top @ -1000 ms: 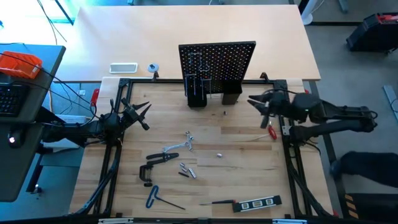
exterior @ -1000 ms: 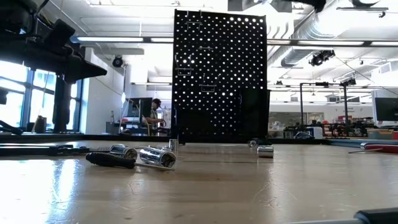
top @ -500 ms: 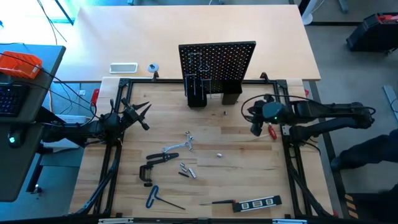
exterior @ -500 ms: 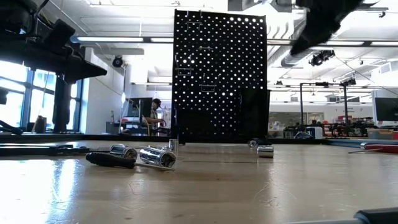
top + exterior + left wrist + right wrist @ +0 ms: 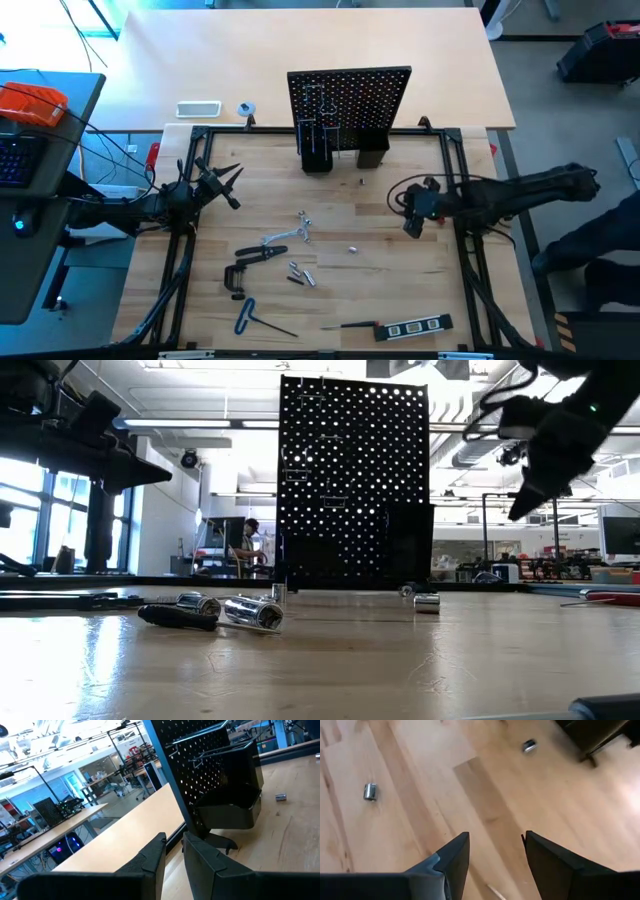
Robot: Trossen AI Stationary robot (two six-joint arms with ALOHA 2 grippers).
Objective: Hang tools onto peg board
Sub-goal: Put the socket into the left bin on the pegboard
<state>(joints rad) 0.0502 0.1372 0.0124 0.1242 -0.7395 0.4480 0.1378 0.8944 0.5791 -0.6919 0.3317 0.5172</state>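
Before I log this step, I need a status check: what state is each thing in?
Right end effector: open, empty, above bare table.
Left end effector: nearly shut, empty, at the table's left edge.
Peg board: upright.
Pliers: lying flat, not hung.
C-clamp: lying flat.
Level: lying flat.

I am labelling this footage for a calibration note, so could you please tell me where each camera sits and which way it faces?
High view: overhead, straight down on the light wooden table; both dark arms show, the right end effector open.
Low view: table height, level toward the upright black perforated peg board; the right arm hangs upper right.
Left wrist view: on the left arm, facing the peg board's black holder boxes; the left end effector below.
Right wrist view: looking down at bare table past open fingers.
Shared: the high and right wrist views both show the small silver socket.
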